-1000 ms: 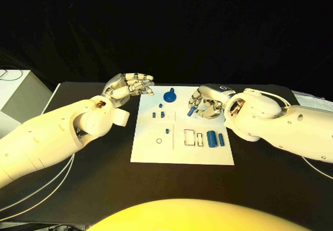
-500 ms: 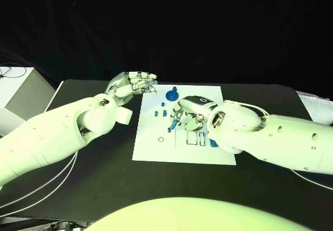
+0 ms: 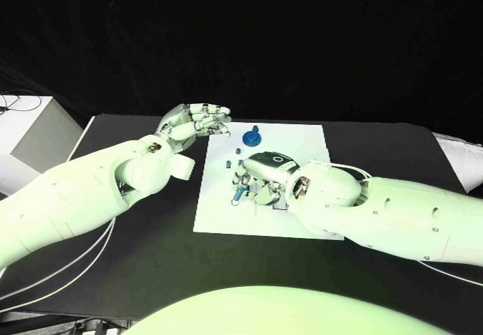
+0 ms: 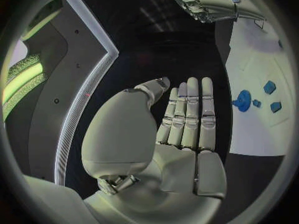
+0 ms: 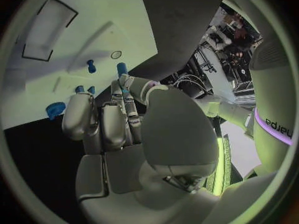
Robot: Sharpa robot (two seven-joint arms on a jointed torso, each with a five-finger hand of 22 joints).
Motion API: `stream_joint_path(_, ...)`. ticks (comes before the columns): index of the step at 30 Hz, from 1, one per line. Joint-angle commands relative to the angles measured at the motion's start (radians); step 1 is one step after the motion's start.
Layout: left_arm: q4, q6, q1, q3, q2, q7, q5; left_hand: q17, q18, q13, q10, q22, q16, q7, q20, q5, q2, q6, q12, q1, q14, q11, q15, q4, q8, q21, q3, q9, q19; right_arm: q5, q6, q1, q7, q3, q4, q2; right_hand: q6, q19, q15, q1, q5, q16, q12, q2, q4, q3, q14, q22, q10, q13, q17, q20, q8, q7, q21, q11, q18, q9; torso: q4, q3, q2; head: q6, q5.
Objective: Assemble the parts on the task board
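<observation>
The bench [image 3: 131, 251] is carrying the board [image 3: 302, 143] at its middle. The right arm is reaching across the board's near half, and the right hand [image 3: 259, 180] is hanging over the board's left part, pinching a blue peg [image 3: 237, 195] between thumb and fingers; in the right wrist view the peg [image 5: 122, 69] is sticking out past the fingertips [image 5: 127, 92], well above the white surface. The left hand [image 3: 193, 121] is hovering beside the board's far left corner, grasping nothing, its fingers lying straight and side by side in the left wrist view [image 4: 187, 119]. A blue knob [image 3: 252, 137] is standing near the board's far edge, left of its middle. Small blue pieces [image 3: 234, 162] are sitting on the board between the knob and the right hand.
</observation>
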Motion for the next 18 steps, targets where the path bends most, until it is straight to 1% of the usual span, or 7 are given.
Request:
stream_joint_path(1,0.002,0.016,0.000,0.001,0.003,0.005,-0.001,0.001,0.010,0.001,-0.001,-0.001,-0.004,0.005,0.001,0.001,0.005,0.001,-0.004,0.002,0.001,0.008,0.004,0.003,-0.004,-0.004,-0.003,-0.001,0.002,-0.071,0.011,-0.005,-0.016,0.000,-0.008,0.010,0.007,0.001,-0.004,-0.001,0.004,0.001,0.001,0.004,-0.004,0.003,0.013,0.089,0.040,0.001,-0.001,-0.007,0.003,0.002,0.001,-0.035,-0.015,0.002,0.0015,0.0002,-0.001,0.000,0.000)
stream_joint_path(8,0.002,0.017,0.000,0.001,0.002,0.004,-0.001,0.001,0.010,0.001,-0.001,-0.001,-0.004,0.005,0.001,0.001,0.005,0.001,-0.004,0.002,0.001,0.008,0.004,0.003,-0.004,-0.004,-0.003,-0.001,0.002,-0.101,0.020,-0.012,-0.025,-0.001,-0.022,0.027,0.009,0.002,-0.004,-0.001,0.008,0.003,0.000,0.002,-0.008,0.004,0.014,0.091,0.043,0.001,0.001,-0.008,0.004,0.002,0.004,-0.035,-0.015,0.003,0.0010,-0.0014,-0.001,0.000,0.004)
stream_joint_path(13,0.002,0.018,0.000,0.001,0.002,0.004,-0.001,0.001,0.010,0.001,-0.001,-0.001,-0.004,0.005,0.001,0.001,0.005,0.001,-0.004,0.002,0.001,0.008,0.004,0.003,-0.004,-0.004,-0.003,-0.001,0.002,-0.115,0.023,-0.019,-0.027,-0.002,-0.031,0.037,0.009,0.002,-0.004,-0.001,0.008,0.003,0.000,0.002,-0.008,0.004,0.014,0.091,0.043,0.001,0.001,-0.008,0.004,0.002,0.004,-0.035,-0.015,0.003,0.0019,-0.0007,0.000,0.000,0.006)
stream_joint_path(18,0.002,0.018,0.000,0.001,0.001,0.003,-0.001,0.001,0.010,0.001,-0.001,-0.001,-0.004,0.005,0.001,0.001,0.005,0.001,-0.004,0.002,0.001,0.008,0.004,0.003,-0.004,-0.004,-0.003,-0.001,0.002,-0.123,0.025,-0.023,-0.028,-0.003,-0.041,0.043,0.009,0.001,-0.004,-0.002,0.008,0.003,0.000,0.002,-0.009,0.005,0.014,0.091,0.043,0.001,0.001,-0.008,0.004,0.002,0.002,-0.035,-0.015,0.003,0.0016,-0.0015,0.000,0.000,0.008)
